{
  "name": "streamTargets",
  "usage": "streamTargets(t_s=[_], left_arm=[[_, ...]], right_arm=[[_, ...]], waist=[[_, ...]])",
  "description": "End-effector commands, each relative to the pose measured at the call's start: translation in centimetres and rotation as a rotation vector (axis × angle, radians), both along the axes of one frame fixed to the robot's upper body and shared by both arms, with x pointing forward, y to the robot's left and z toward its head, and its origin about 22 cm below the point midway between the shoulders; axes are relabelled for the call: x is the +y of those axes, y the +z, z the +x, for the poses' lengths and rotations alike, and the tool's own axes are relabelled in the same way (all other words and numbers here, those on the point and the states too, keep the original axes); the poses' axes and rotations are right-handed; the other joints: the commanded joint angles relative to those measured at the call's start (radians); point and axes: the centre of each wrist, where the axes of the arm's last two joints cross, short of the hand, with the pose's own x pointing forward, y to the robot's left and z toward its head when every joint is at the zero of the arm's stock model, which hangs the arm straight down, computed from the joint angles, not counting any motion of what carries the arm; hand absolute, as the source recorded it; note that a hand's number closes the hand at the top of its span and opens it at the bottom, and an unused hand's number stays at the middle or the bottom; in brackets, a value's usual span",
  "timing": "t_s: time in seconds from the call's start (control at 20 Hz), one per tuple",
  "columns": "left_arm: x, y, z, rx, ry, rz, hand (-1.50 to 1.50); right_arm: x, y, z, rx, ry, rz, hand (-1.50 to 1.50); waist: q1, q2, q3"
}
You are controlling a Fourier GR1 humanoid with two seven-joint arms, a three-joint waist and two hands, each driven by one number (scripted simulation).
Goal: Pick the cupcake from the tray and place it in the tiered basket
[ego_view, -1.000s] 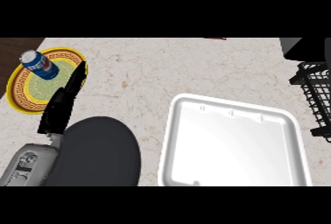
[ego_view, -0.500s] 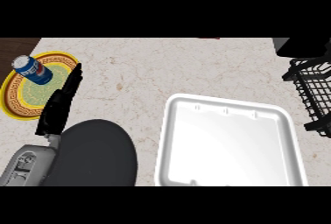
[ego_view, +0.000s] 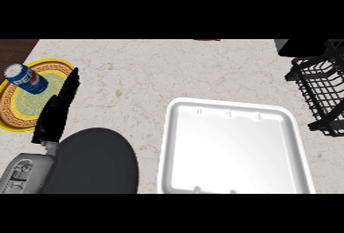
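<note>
KITCHEN COUNTER, head view. Pale marble counter (ego_view: 134, 68) across whole frame. At centre-right, white tray (ego_view: 228, 154), long axis running near-to-far, floor showing plain white. No cupcake to be made out on it or anywhere else in view, so whereabouts of task's thing: cannot tell. At lower left, dark round shape (ego_view: 94, 161), ID unclear, overlapping grey left forearm (ego_view: 23, 170) and lying just beside tray's left rim. At far right edge, black wire tiered basket (ego_view: 322, 95), cut off by frame, near tray's far-right corner but apart from it. At far left, yellow patterned plate (ego_view: 17, 113), well apart from tray. Across plate's right side, black left hand (ego_view: 57, 109), fingers (ego_view: 67, 88) straight and together, pointing away from robot, holding nothing. On plate, 1 blue soda can (ego_view: 25, 78), just left of that hand; touching or not, unclear. Right hand: not in view.

Judged from layout: tray to right of left hand, basket further right again, w/ whole tray between. Left the only hand showing, yet on wrong side for a tray-to-basket carry. Right arm prob. nearer to both tray & basket, though unseen. Pick step not yet begun: 0 of 2 steps done. Next move hinging on locating cupcake 1st, then a reach rightward over tray's left rim.
</note>
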Motion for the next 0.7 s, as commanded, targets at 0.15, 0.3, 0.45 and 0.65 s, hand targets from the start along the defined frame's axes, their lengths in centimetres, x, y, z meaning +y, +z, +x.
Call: streamTargets(t_s=[0.15,0.3,0.45,0.65], left_arm=[[1.0,0.1,-0.9,0.016,0.037,0.009,0.00],[0.1,-1.1,-0.7,0.021,0.041,-0.001,0.00],[0.5,0.8,-0.3,0.017,0.031,-0.012,0.00],[0.0,-0.8,-0.4,0.023,0.045,-0.015,0.00]], right_arm=[[0.1,-1.5,0.5,0.062,-0.182,0.081,1.50],[-1.3,-0.9,0.2,0.058,-0.139,0.122,1.50],[-2.9,-1.7,-0.3,0.008,-0.101,0.185,1.50],[-0.8,-3.1,0.2,-0.032,-0.055,0.248,1.50]], waist=[[-0.029,-0.016,0.002],[-0.038,-0.013,0.002],[-0.043,-0.014,0.003],[-0.059,-0.019,0.002]])
